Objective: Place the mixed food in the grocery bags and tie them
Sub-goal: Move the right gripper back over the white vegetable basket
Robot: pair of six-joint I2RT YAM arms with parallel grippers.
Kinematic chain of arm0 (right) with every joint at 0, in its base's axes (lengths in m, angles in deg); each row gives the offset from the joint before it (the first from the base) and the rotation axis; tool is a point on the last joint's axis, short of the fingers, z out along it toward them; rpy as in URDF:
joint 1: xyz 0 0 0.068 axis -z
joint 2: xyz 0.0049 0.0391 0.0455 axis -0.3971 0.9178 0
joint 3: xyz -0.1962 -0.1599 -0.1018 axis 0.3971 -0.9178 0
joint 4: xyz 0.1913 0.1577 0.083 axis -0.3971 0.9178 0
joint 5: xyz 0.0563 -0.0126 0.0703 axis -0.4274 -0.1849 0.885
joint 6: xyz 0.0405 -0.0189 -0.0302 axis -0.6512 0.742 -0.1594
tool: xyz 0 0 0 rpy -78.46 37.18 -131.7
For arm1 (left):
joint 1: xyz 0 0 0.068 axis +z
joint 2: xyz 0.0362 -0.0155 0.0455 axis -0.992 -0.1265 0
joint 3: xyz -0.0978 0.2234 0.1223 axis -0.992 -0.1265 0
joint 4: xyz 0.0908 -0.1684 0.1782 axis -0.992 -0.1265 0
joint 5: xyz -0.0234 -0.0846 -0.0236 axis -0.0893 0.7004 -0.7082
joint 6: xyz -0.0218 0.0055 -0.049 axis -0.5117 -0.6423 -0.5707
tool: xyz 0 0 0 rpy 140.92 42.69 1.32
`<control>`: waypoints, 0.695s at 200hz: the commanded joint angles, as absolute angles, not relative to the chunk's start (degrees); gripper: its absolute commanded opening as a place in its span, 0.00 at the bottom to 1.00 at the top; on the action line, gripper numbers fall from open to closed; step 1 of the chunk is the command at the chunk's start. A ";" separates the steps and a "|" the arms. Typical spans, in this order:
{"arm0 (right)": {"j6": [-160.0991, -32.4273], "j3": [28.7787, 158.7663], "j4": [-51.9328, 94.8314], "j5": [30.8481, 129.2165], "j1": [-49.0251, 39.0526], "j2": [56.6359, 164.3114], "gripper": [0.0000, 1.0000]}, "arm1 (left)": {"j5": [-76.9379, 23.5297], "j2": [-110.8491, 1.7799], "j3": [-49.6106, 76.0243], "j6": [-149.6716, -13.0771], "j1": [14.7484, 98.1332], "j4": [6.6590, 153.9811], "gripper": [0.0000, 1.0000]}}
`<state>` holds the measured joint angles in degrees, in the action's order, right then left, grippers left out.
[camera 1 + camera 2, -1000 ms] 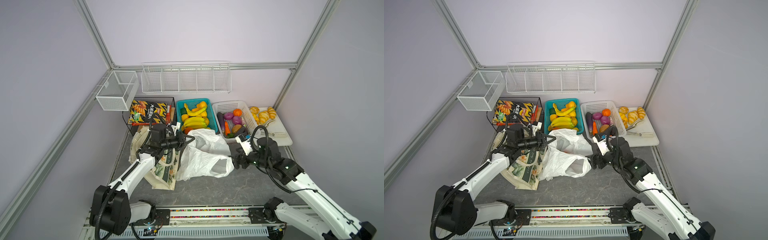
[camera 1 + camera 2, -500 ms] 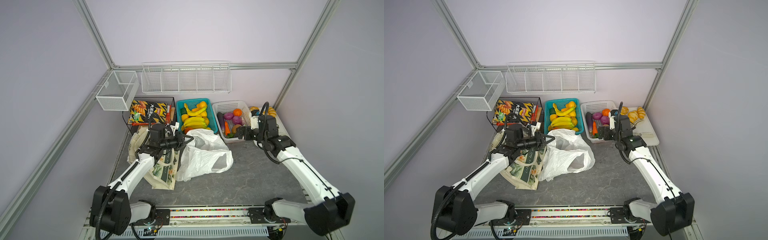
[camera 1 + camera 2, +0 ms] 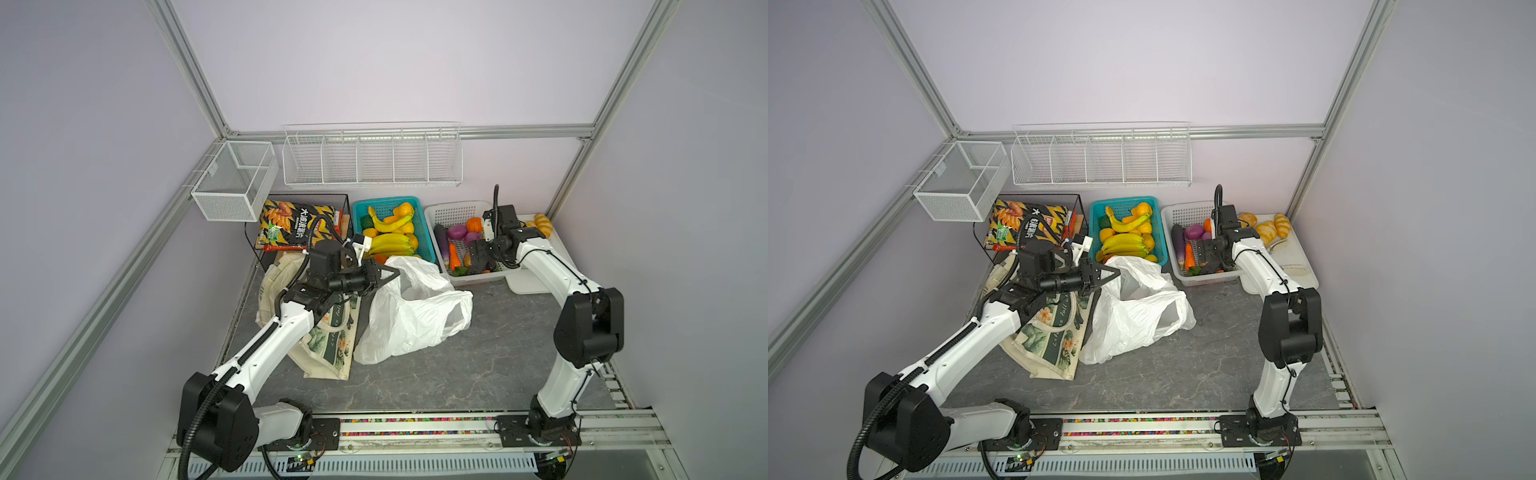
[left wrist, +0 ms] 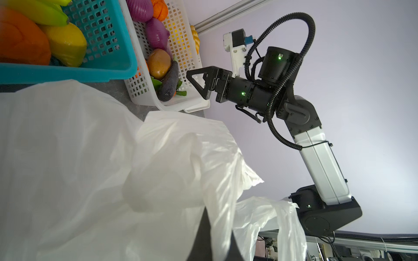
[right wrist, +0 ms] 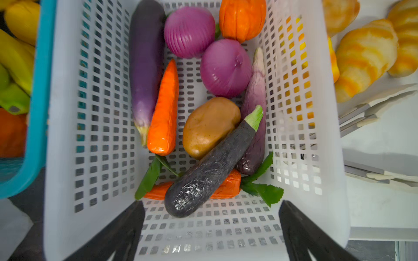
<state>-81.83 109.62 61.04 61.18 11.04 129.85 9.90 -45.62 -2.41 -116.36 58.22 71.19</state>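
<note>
The left claw (image 3: 394, 273) is pressed together, pinching the rim of the white plastic bag (image 3: 411, 320) in the middle of the bench (image 3: 478, 365). The cloth tote (image 3: 328, 353) lies flat beside it, nearer the left edge. The right claw (image 3: 478, 261) is spread wide over the white basket (image 3: 453, 210) at the back edge, where a purple onion (image 5: 226, 67) lies.

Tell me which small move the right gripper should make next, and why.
Probably move the right gripper further back, over a purple onion. Its jaws stand open above the white basket, the onion lies beyond them, and the shut left gripper seems to hold the white plastic bag open.
</note>
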 commanded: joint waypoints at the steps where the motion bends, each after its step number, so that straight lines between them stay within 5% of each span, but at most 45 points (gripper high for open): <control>1: -79.01 113.70 68.98 59.05 11.27 133.49 0.95 | 8.57 -46.30 -0.87 -115.30 57.90 70.56 0.00; 139: -79.07 137.54 61.42 69.56 16.19 156.13 0.89 | 7.10 -46.83 -0.25 -115.56 57.79 69.69 0.00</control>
